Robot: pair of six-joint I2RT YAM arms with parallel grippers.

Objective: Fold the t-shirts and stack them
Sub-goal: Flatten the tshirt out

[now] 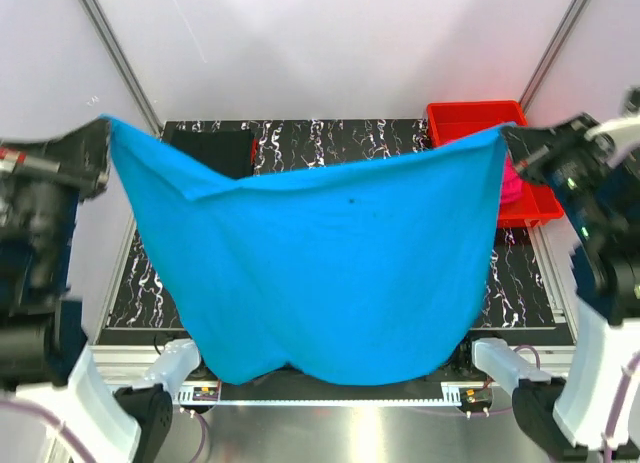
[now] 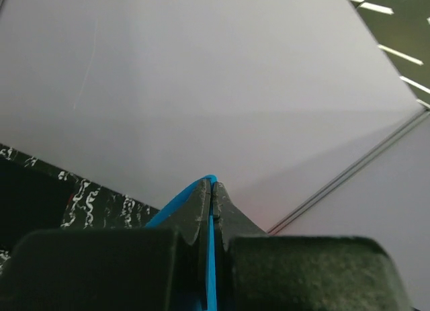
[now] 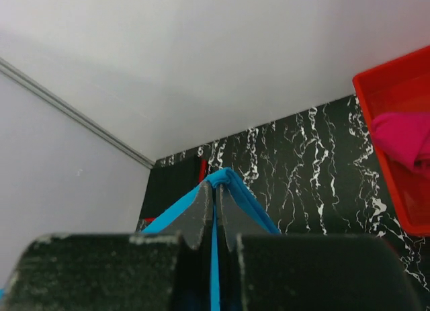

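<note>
Both arms are raised and spread wide: left arm (image 1: 40,218) stands up at the left side with the left gripper (image 1: 103,133) high, and right arm (image 1: 600,233) mirrors it on the right with the right gripper (image 1: 512,138) at about the same height. Grippers point inward, toward each other across the scene. Left gripper (image 2: 212,185) jaws are pressed tight on a top corner of the turquoise t-shirt (image 1: 320,273), with only a thin blue edge showing between them; right gripper (image 3: 215,187) jaws are clamped the same way on the opposite corner.
</note>
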